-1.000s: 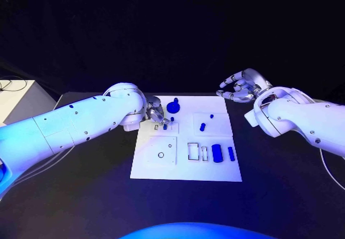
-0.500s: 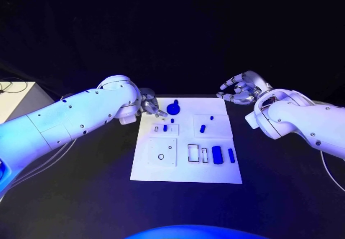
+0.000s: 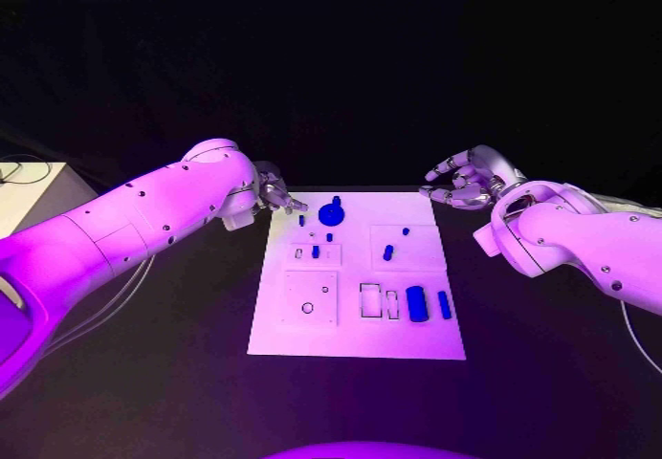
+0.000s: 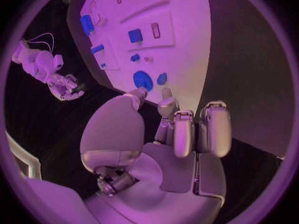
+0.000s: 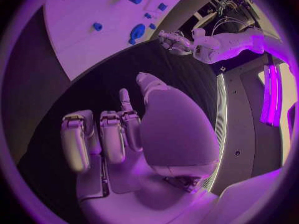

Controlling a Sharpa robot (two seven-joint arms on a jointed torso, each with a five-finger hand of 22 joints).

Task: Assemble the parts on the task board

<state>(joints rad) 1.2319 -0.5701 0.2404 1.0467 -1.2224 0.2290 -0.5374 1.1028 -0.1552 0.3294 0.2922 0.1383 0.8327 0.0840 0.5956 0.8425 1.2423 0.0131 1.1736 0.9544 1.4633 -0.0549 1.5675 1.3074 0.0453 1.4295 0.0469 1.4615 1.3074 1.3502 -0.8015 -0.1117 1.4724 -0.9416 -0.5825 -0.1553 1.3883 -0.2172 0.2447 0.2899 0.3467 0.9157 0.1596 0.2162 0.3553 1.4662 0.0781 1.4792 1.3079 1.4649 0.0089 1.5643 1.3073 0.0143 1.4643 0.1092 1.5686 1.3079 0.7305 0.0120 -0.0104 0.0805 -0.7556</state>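
The white task board lies in the middle of the table. A round blue part stands near its far edge, with a small blue piece beside it. More small blue parts sit in the middle, and long ones lie on the right side. My left hand hovers at the far left corner, fingers loosely bent and holding nothing. In the left wrist view its fingertips point at the small piece. My right hand hangs beyond the far right corner, fingers apart and empty.
A pale box stands off the table's left end. Black tabletop surrounds the board on every side. The right wrist view shows the board and my left hand across from it.
My left hand has drawn back from above the board's left middle to its far left corner. A small blue piece now shows beside the round part. My right hand has barely moved.
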